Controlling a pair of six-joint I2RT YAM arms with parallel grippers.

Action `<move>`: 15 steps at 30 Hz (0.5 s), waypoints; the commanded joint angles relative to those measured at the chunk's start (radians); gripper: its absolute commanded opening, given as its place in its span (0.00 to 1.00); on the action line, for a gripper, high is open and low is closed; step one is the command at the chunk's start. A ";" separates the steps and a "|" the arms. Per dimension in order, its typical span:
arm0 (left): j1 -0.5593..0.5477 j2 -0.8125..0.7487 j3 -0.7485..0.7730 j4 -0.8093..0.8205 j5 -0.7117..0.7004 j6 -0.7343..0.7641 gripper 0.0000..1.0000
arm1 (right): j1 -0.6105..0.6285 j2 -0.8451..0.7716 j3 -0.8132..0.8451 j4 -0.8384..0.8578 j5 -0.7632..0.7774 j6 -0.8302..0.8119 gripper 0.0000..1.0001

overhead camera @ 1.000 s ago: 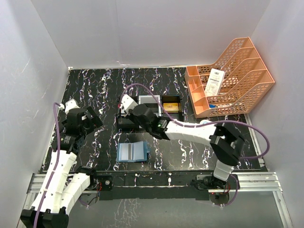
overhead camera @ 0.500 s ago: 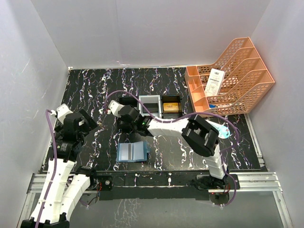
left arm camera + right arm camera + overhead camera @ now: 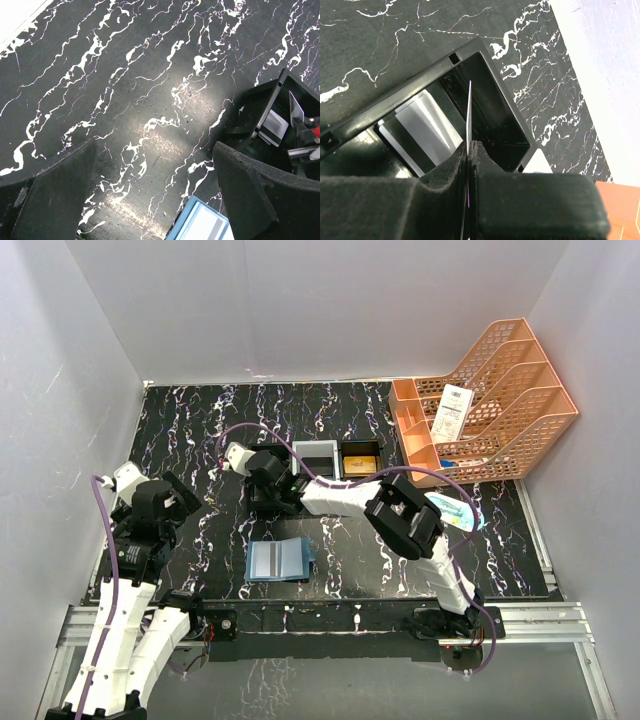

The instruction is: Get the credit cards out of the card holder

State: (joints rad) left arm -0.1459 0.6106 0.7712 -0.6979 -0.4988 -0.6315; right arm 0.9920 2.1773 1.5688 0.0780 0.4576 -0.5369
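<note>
The right gripper [image 3: 469, 146] pinches a card [image 3: 469, 107] on its edge, to drop it into the tray [image 3: 405, 86]. The left gripper [image 3: 155, 185] hangs wide open, empty.

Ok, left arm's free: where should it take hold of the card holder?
Probably the left panel's outer edge, approached from the left and above. The card holder lies open and flat, so only an edge offers the jaws a pinch, and that side faces the left gripper.
</note>
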 commanded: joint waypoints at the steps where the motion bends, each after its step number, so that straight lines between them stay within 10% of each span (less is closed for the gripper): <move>1: 0.005 -0.010 0.025 -0.007 -0.031 -0.002 0.99 | -0.005 0.040 0.076 0.042 0.028 -0.029 0.00; 15: 0.004 0.001 0.021 0.006 -0.009 0.011 0.99 | -0.014 0.107 0.146 -0.019 0.051 -0.063 0.00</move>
State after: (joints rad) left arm -0.1459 0.6083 0.7712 -0.6968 -0.4976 -0.6285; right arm 0.9852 2.2700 1.6447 0.0536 0.4889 -0.5823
